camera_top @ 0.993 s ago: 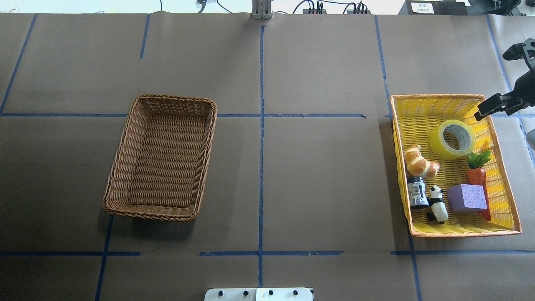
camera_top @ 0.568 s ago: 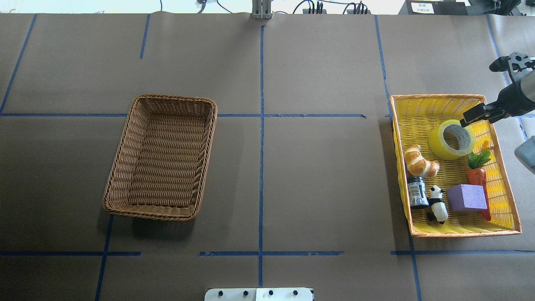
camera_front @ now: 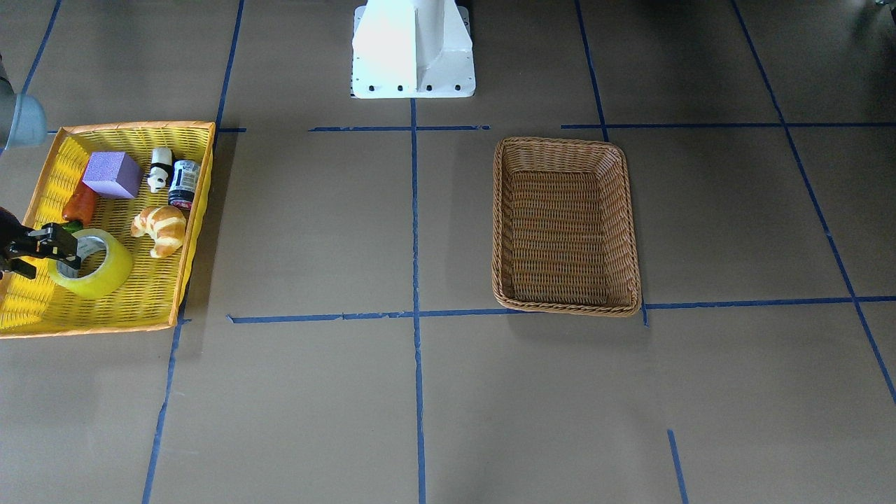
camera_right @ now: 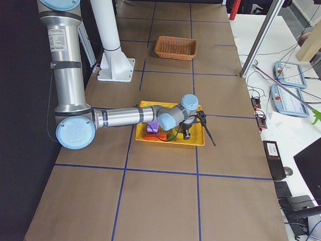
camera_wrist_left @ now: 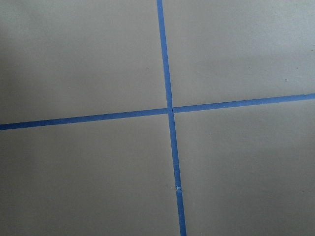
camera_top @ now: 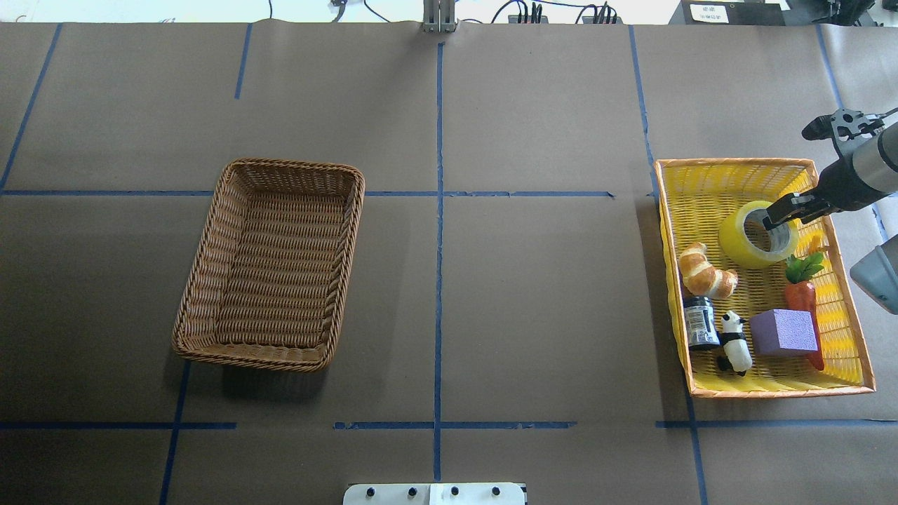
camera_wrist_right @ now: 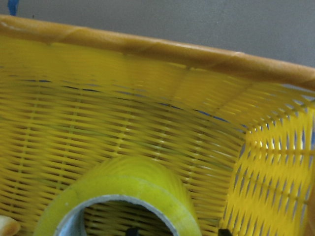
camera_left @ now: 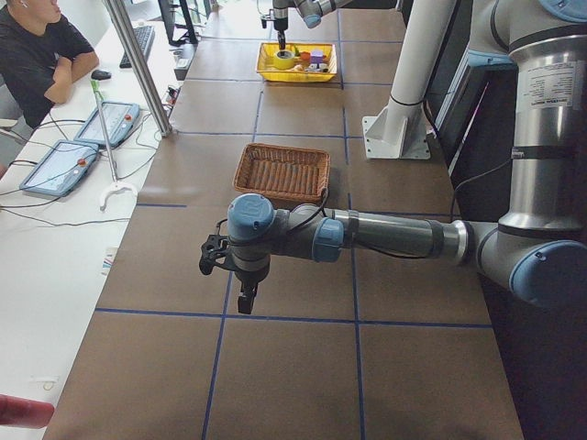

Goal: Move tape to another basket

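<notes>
While the left gripper [camera_left: 245, 295] hangs over bare brown table [camera_top: 547, 294] with a cross of blue tape lines [camera_wrist_left: 170, 110] under its wrist camera, and only the side view shows it so I cannot tell whether its jaws are apart or together, the right gripper [camera_top: 776, 214] is down inside the yellow tray basket [camera_top: 729, 167] with its jaws spread. In the right wrist view the two dark fingertips [camera_wrist_right: 224, 231] straddle the wall of the tape [camera_top: 734, 240]: one sits inside the roll's grey-lined hole, the other just outside its yellow side, and neither visibly presses on it. The tape lies directly under this gripper on the tray's floor, tilted, its opening facing up toward the fingers. Just beyond the tape on the gripper's left is a croissant [camera_top: 707, 271]. On the robot's side of the gripper, a carrot [camera_top: 801, 294] is near, and a purple block [camera_top: 783, 332], a panda figure [camera_top: 734, 340] and a small dark jar [camera_top: 700, 322] are further off. The brown wicker basket [camera_top: 351, 231] stands well apart from the right gripper, far to its left across the table's centre line.
</notes>
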